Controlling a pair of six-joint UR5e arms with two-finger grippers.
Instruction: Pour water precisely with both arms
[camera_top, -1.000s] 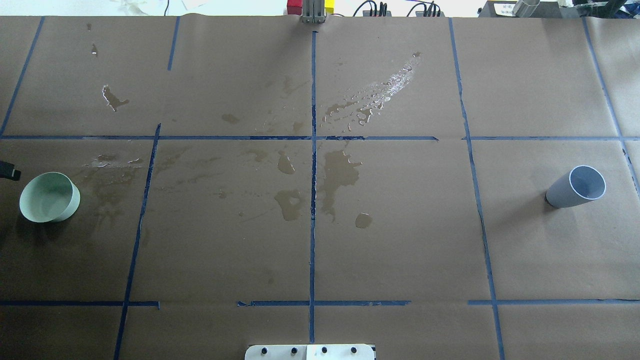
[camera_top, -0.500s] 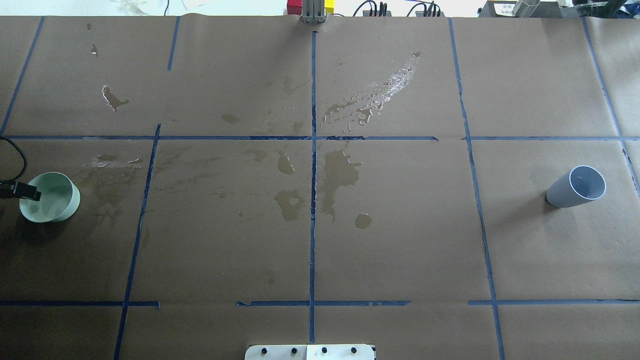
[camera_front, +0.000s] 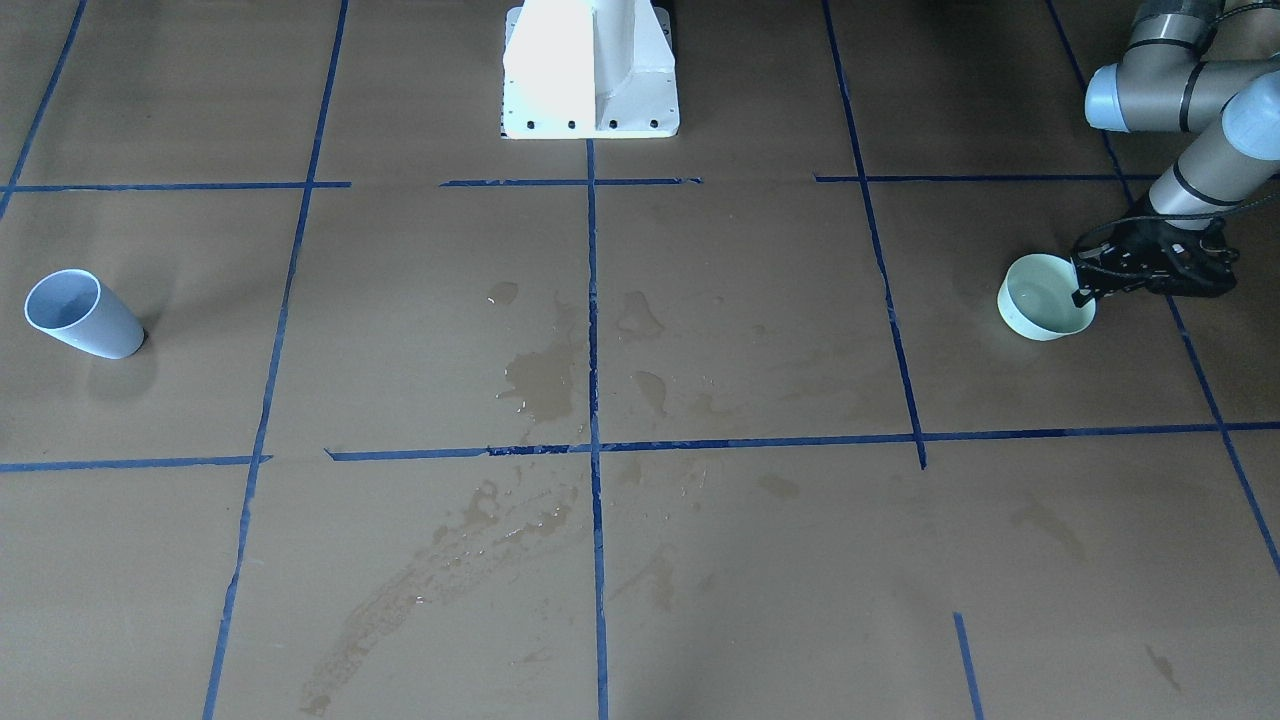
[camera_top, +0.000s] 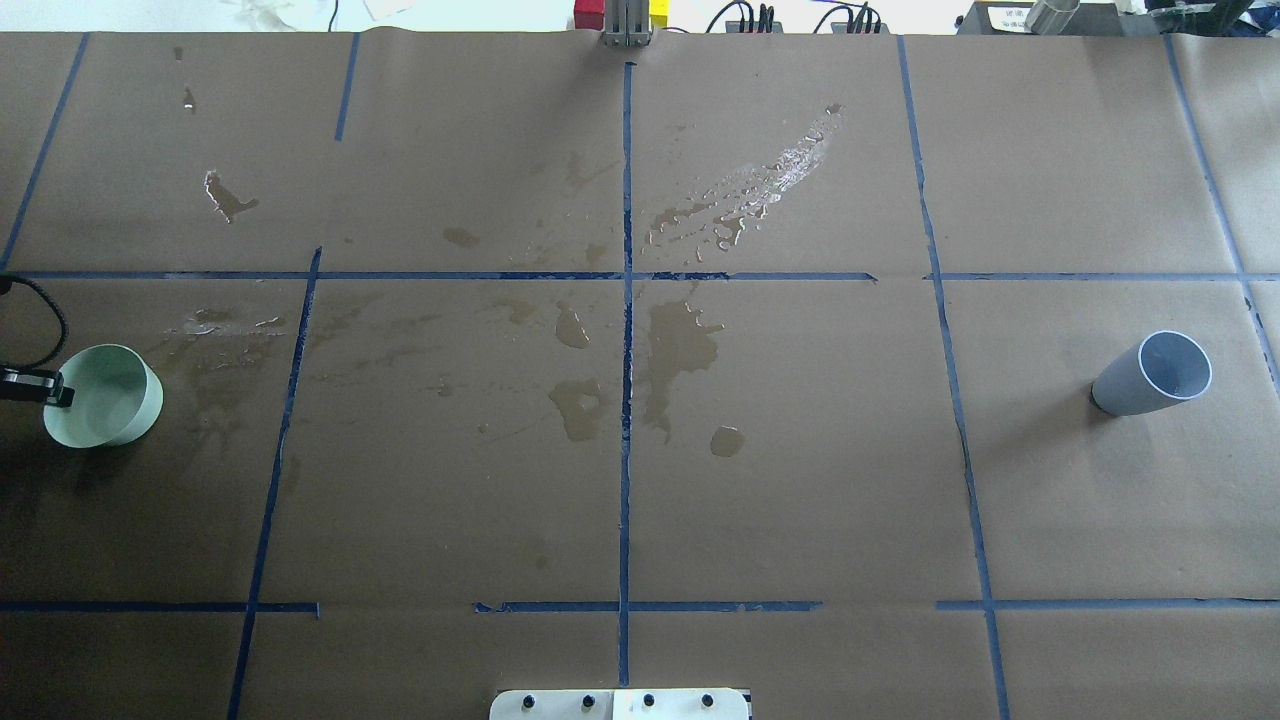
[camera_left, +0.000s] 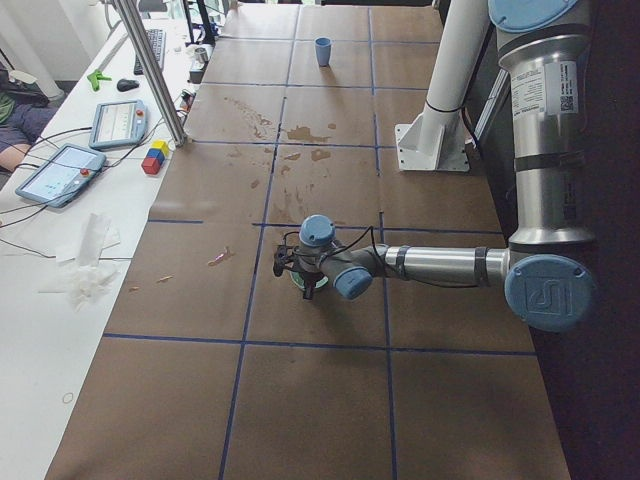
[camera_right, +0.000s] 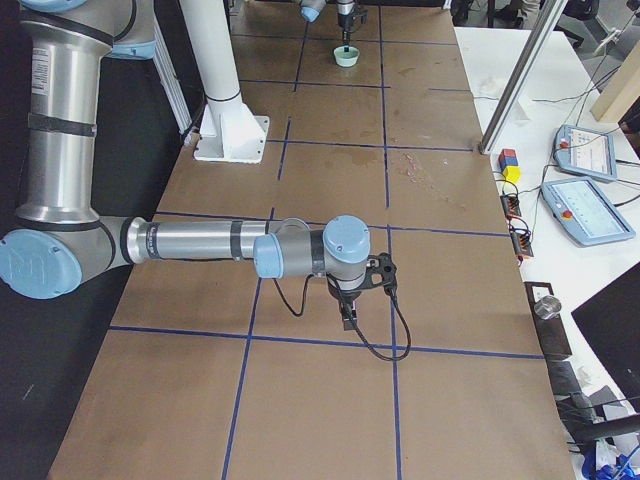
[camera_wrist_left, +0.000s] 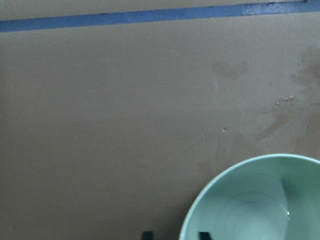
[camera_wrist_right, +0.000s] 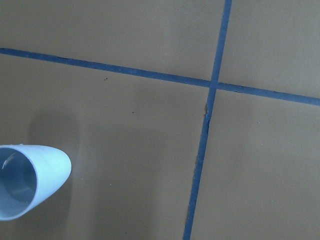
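Left jaws, closing, astride bowl (camera_top: 150, 400) rim

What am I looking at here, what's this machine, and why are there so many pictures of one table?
It is a robot with two jointed arms, the left arm and the right arm. Four pictures come from fixed cameras around it; two come from cameras on the wrists. On the brown paper lie wet patches, a green bowl and a blue-grey cup. The left tool straddles the bowl's rim, nearly shut and closing on it. The right tool hangs above the paper; open or shut, I cannot tell.
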